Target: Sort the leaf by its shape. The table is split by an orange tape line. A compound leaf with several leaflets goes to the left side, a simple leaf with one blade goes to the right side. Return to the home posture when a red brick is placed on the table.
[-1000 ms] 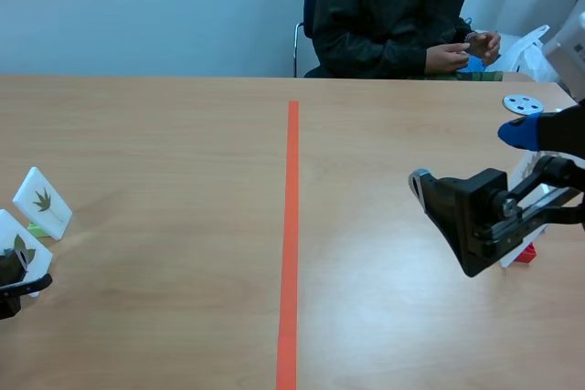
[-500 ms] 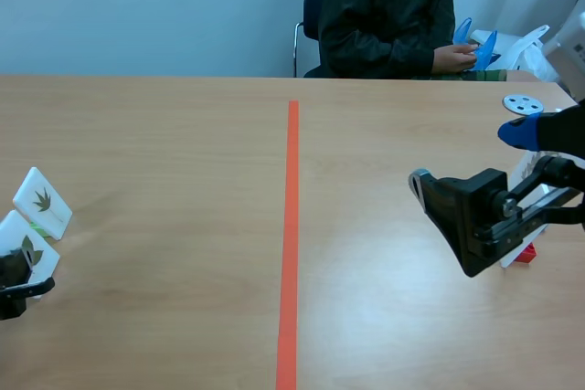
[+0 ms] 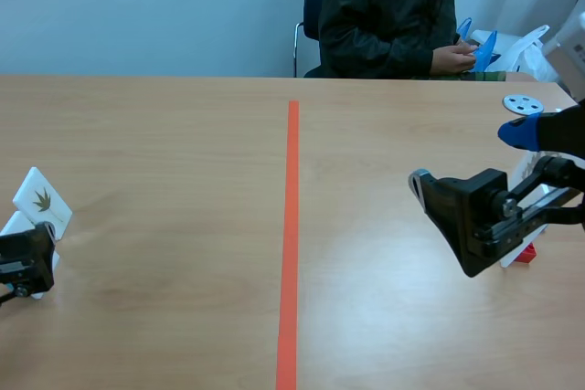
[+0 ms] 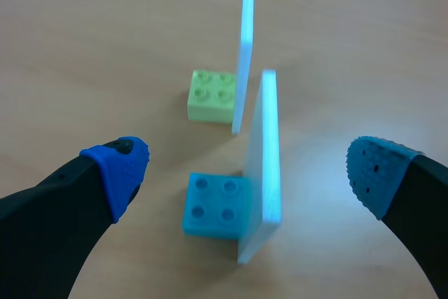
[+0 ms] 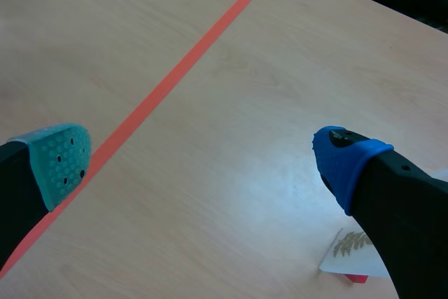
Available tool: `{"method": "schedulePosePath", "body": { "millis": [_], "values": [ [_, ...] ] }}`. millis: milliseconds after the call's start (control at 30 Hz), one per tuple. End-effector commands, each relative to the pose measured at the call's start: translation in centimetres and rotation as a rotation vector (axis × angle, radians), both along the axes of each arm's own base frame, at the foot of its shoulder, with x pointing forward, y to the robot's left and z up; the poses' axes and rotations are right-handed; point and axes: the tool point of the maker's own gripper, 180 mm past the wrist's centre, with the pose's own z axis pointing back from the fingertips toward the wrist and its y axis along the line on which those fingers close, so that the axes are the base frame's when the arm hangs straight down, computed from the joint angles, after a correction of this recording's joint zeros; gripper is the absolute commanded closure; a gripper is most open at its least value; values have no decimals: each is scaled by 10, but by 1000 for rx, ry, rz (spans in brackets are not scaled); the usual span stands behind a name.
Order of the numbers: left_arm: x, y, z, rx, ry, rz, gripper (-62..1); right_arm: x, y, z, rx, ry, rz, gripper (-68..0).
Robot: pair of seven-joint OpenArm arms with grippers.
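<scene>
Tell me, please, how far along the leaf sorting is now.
Done: two cards stand left of the tape line, the far card and the near card, and a third card sits on the right side. In hand: nothing; the left gripper, fingers open, straddles the near card; the right gripper is open. Remaining: no unsorted card shows.

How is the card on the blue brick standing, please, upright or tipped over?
Upright: the card stands on edge against the blue brick, between the left gripper's open fingers.
</scene>
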Motion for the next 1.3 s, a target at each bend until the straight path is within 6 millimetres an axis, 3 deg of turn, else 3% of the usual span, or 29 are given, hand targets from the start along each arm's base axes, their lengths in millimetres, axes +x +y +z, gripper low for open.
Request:
{"method": "schedulePosePath", "body": {
  "millis": [0,100,267,600,767,967,1100,1267],
  "values": [
    [6,5,25,32,-64,-7,-623,5,-4,8,3,-30,-8,-679],
    [5,-4,45,42,-101,-59,-623,5,-4,8,3,-30,-8,-679],
    [0,-36,74,46,-117,-222,-623,5,-4,8,3,-31,-8,-679],
    [-28,-138,128,37,-159,-662,-623,5,-4,9,5,-34,-8,-679],
    [-33,-167,132,25,-145,-743,-623,5,-3,9,10,-37,-8,-679],
    [-37,-202,121,-27,-126,-791,-623,5,-3,9,10,-37,-8,-679],
    [-27,-206,115,-4,-105,-740,-623,5,-4,7,9,-31,-10,-679],
    [-28,-214,109,4,-83,-744,-623,5,-4,7,9,-30,-10,-679]
  ]
}}
